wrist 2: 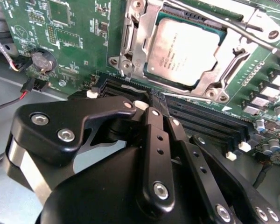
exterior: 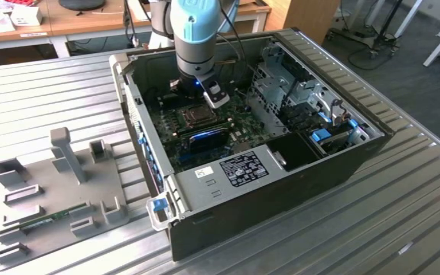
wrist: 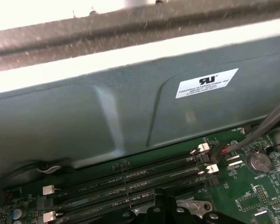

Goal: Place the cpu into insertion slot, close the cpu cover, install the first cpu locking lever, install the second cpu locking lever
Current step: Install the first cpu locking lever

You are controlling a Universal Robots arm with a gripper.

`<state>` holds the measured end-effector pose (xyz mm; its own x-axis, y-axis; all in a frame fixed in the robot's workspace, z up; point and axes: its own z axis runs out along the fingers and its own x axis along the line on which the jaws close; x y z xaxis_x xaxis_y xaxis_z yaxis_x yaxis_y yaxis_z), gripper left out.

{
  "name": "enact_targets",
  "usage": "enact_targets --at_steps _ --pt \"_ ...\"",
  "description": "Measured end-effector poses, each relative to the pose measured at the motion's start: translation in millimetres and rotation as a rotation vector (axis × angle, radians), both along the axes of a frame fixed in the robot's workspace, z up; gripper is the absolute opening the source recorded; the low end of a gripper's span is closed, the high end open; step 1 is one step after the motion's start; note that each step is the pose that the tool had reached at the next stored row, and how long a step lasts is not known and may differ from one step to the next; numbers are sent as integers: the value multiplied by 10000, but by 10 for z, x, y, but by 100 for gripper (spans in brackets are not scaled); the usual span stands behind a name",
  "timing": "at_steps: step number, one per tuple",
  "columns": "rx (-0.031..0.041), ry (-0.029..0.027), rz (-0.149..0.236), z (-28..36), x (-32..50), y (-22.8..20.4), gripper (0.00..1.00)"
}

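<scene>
One grey cpu [wrist 2: 184, 51] seated in silvery insertion slot [wrist 2: 130, 46], cover closed, jaws shut, empty

Ribbed metal table [exterior: 44, 103]; computer case [exterior: 297, 189] (open); grey fixture [exterior: 52, 189]

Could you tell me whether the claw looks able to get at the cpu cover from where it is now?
Probably yes. In the second wrist view the claw hangs over the memory slots right beside the cpu cover, which lies closed around the cpu, with nothing between them.
</scene>
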<state>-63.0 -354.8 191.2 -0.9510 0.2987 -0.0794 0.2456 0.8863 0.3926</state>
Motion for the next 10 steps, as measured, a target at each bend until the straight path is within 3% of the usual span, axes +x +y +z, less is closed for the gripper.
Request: enact_targets --at_steps 7,10 --pt "-1 0 0 91 0 0 10" --pt "1 -1 0 94 0 0 10"
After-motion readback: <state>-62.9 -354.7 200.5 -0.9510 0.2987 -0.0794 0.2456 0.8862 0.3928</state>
